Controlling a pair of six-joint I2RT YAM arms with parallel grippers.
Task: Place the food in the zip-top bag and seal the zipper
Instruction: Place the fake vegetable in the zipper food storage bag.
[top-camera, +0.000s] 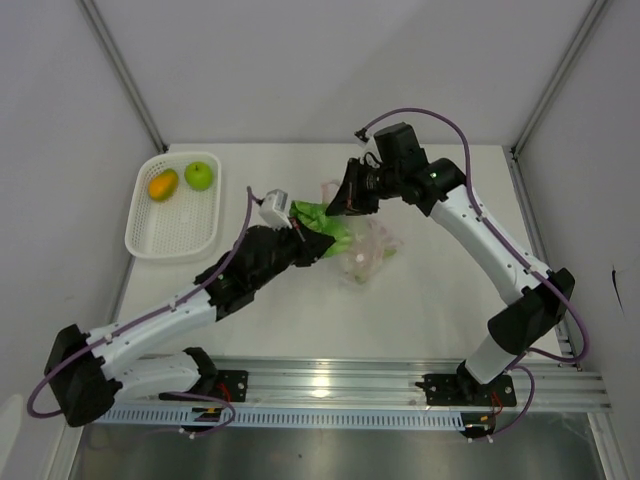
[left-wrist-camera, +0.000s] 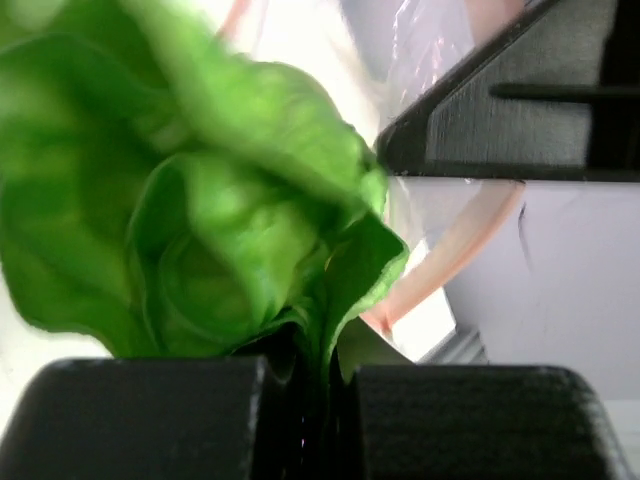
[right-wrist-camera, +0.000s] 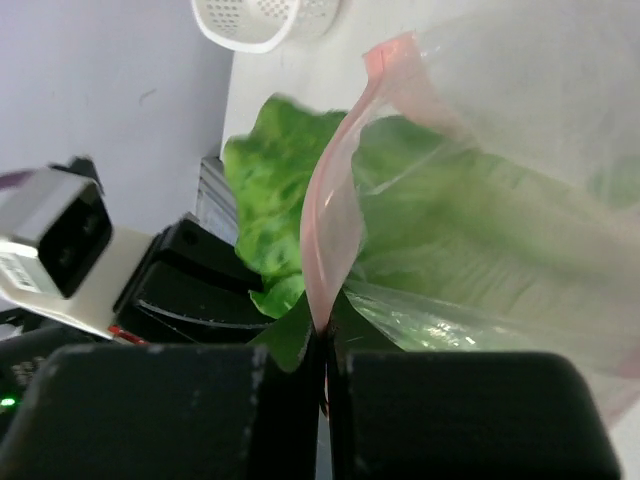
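Observation:
My left gripper (top-camera: 312, 232) is shut on the leafy green cabbage (top-camera: 322, 226), which fills the left wrist view (left-wrist-camera: 220, 230) and lies partly inside the mouth of the clear zip-top bag (top-camera: 368, 252). My right gripper (top-camera: 348, 200) is shut on the bag's pink-red zipper strip (right-wrist-camera: 330, 230) and holds the mouth up and open. Through the plastic in the right wrist view the cabbage (right-wrist-camera: 290, 190) shows green. A green apple (top-camera: 199, 175) and an orange fruit (top-camera: 163, 185) lie in the white mesh basket (top-camera: 175, 235). The cauliflower-like piece is out of view.
The white basket stands at the table's back left, near the left wall. Both arms meet over the middle of the table. A metal rail (top-camera: 330, 385) runs along the near edge.

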